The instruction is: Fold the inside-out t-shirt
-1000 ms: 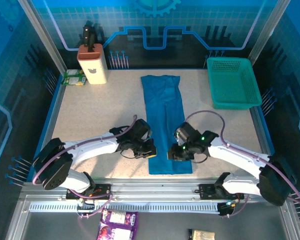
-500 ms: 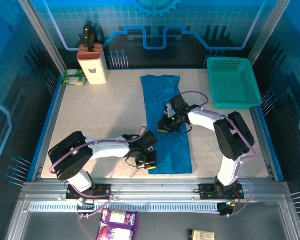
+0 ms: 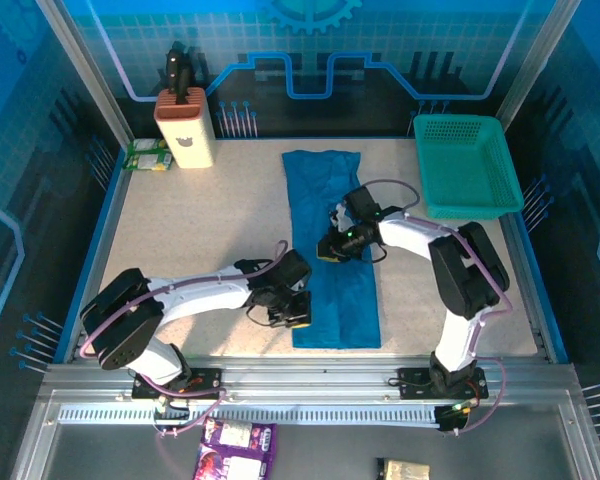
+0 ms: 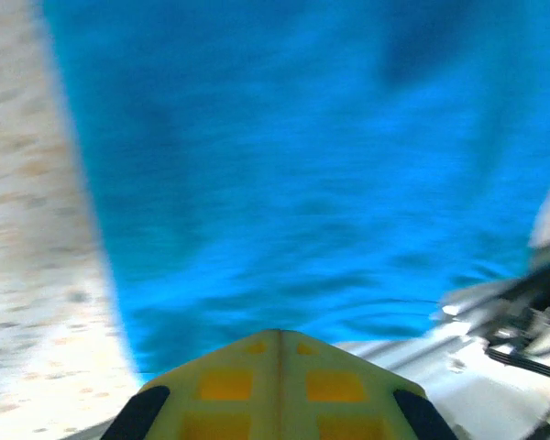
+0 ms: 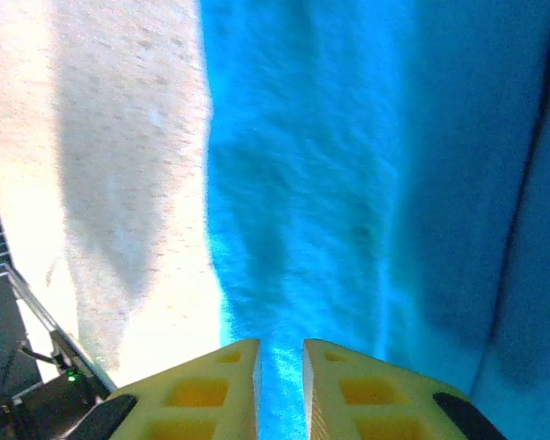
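The inside-out t-shirt (image 3: 325,200) lies as a long narrow blue strip running from the table's back to its front edge. My left gripper (image 3: 298,312) is at the strip's lower left edge. In the left wrist view its jaws (image 4: 280,332) are pressed together, with blurred blue cloth (image 4: 302,165) just beyond the tips. My right gripper (image 3: 330,250) sits over the middle of the strip, near its left edge. In the right wrist view its jaws (image 5: 280,344) stand a narrow gap apart with blue cloth (image 5: 302,183) running into that gap.
A teal mesh basket (image 3: 467,165) stands at the back right. A beige block holding dark handles (image 3: 185,128) and a green packet (image 3: 148,155) sit at the back left. Speckled table (image 3: 200,230) lies bare left of the shirt. Purple packets (image 3: 235,445) lie below the front rail.
My right arm swung from the shirt's lower right edge up to its middle, and its jaws narrowed. The left gripper stayed shut near the lower left edge, shifting slightly.
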`<move>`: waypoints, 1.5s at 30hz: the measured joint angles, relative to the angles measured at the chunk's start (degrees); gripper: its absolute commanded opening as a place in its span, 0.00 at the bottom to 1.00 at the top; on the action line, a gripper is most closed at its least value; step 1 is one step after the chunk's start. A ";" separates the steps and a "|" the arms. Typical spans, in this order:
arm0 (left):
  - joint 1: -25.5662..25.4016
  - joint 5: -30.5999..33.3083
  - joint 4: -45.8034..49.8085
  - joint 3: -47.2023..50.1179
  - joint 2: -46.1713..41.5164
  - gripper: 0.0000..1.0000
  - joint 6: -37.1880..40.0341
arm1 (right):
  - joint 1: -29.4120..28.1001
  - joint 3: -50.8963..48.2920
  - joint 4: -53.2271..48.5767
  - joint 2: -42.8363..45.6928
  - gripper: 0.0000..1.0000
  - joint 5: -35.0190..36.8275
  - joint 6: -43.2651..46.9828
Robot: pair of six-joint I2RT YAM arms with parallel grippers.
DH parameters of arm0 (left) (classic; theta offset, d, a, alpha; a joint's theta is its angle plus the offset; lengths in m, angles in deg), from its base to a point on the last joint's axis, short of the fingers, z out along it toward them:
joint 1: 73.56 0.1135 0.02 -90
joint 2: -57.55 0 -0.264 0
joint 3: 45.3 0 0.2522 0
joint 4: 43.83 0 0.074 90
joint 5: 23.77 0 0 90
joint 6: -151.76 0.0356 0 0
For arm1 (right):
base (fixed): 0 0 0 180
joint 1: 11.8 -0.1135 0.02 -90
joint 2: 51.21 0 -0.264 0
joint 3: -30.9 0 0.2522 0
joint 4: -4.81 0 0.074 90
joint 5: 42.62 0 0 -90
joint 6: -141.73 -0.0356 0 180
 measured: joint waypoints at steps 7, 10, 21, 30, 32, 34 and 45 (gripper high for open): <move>-2.69 -3.54 -3.45 -9.46 9.11 0.03 1.31 | 2.25 0.79 -2.45 2.05 0.21 0.09 1.66; -3.50 -5.07 -3.96 -10.43 13.22 0.02 2.12 | 2.73 1.01 -2.60 1.38 0.21 -0.17 2.14; -4.61 -10.84 -6.14 -10.32 20.46 0.00 3.87 | 4.85 4.07 0.81 -11.08 0.19 -4.52 2.60; -4.61 -11.50 -7.72 -5.81 16.33 0.05 3.76 | 5.35 6.45 0.52 -12.48 0.19 -6.34 2.71; -4.55 -11.43 -7.08 -5.81 14.60 0.05 3.76 | 5.66 6.99 -0.17 -10.67 0.20 -6.01 2.82; -4.28 -10.99 -6.62 -5.81 11.80 0.05 3.80 | 6.27 7.06 -1.29 -7.39 0.20 -5.20 3.23; 6.75 -5.51 -3.61 1.62 -6.95 0.06 3.74 | 11.65 -5.11 -12.61 20.52 0.22 -0.46 8.31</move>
